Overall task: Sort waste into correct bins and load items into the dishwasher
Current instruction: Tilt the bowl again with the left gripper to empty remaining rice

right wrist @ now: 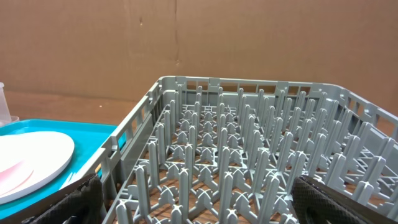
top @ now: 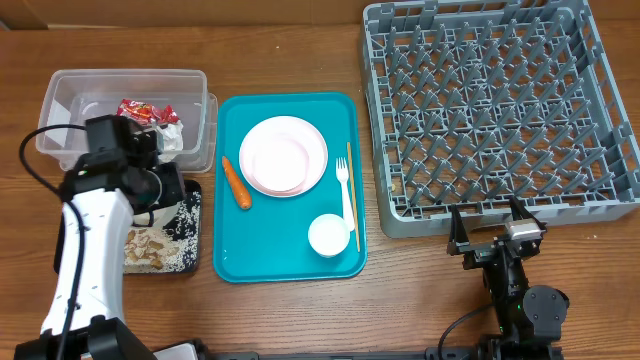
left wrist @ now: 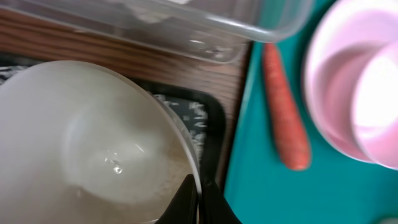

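Observation:
My left gripper hovers over the shallow black tray. In the left wrist view the left gripper is shut on the rim of a white bowl, held above the black tray with its rice. The clear tub holds the red wrapper and napkins. On the teal tray lie the carrot, the pink plate, the fork, the stick and the white cup. My right gripper is open and empty before the dish rack.
Beige scraps and rice lie in the black tray. The carrot and the plate show to the right in the left wrist view. The rack's pegs fill the right wrist view.

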Action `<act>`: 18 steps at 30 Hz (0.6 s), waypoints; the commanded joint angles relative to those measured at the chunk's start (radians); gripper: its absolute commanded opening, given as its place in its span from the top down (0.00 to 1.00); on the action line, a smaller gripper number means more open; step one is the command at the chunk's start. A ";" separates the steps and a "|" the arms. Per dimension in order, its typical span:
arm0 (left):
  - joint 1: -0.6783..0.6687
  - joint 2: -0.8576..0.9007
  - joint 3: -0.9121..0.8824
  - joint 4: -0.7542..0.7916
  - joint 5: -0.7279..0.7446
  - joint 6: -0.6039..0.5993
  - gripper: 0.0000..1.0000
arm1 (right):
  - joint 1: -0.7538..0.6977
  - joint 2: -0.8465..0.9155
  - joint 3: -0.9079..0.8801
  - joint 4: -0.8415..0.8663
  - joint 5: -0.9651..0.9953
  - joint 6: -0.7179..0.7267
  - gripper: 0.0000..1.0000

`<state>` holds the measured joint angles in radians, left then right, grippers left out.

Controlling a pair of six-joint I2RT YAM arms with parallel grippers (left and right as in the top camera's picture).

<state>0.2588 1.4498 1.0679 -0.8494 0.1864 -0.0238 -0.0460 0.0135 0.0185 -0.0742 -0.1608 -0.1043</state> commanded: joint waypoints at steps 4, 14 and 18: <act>0.200 -0.002 0.021 -0.043 0.529 0.232 0.96 | -0.006 -0.011 -0.011 0.005 -0.005 0.007 0.00; 0.474 -0.002 0.016 -0.257 1.058 0.638 0.96 | -0.006 -0.011 -0.011 0.005 -0.005 0.007 0.00; 0.555 -0.002 -0.004 -0.375 1.230 0.846 0.96 | -0.006 -0.011 -0.011 0.005 -0.005 0.007 0.00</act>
<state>0.7712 1.4498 1.0683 -1.1870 1.1706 0.5884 -0.0460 0.0135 0.0185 -0.0738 -0.1608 -0.1043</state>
